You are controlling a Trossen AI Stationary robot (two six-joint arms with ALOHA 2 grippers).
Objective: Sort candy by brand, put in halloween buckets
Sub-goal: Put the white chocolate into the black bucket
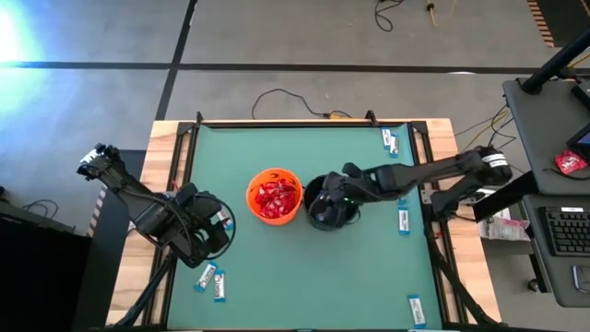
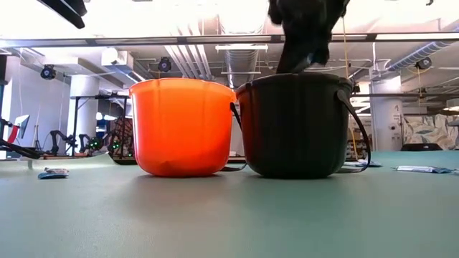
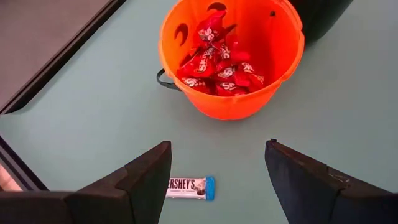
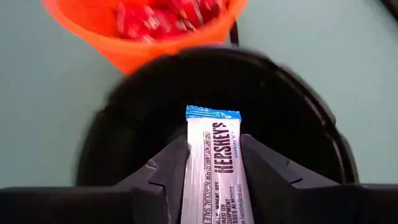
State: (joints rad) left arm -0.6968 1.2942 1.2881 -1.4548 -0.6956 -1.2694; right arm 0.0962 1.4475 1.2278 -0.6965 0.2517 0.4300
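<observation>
Pinched between the right gripper's (image 4: 214,171) two dark fingers, a slim white-and-blue bar (image 4: 214,168) is hanging over the mouth of the black bucket (image 4: 124,124); the grip is on its long edges near the middle, one end poking forward. I judge the bar light, fairly stiff inside a slick wrapper, so a hold across its narrow width suits it better than one at the crimped ends.

Close to the table's left edge, the left gripper (image 3: 217,180) is hovering with its jaws spread wide and holding nothing, another bar (image 3: 191,187) lying on the mat between them. Beyond it, the orange bucket (image 3: 273,68) is sitting near the table's middle, carrying a heap of crinkly red packets (image 3: 221,65), soft and likely to crumple under the fingers. Both buckets are standing just beside each other.

More bars (image 1: 403,219) are lying scattered toward the table's right edge and front corners. The green mat (image 1: 277,267) is looking smooth and flat. Beyond the far edge, cables are trailing over a grey floor.
</observation>
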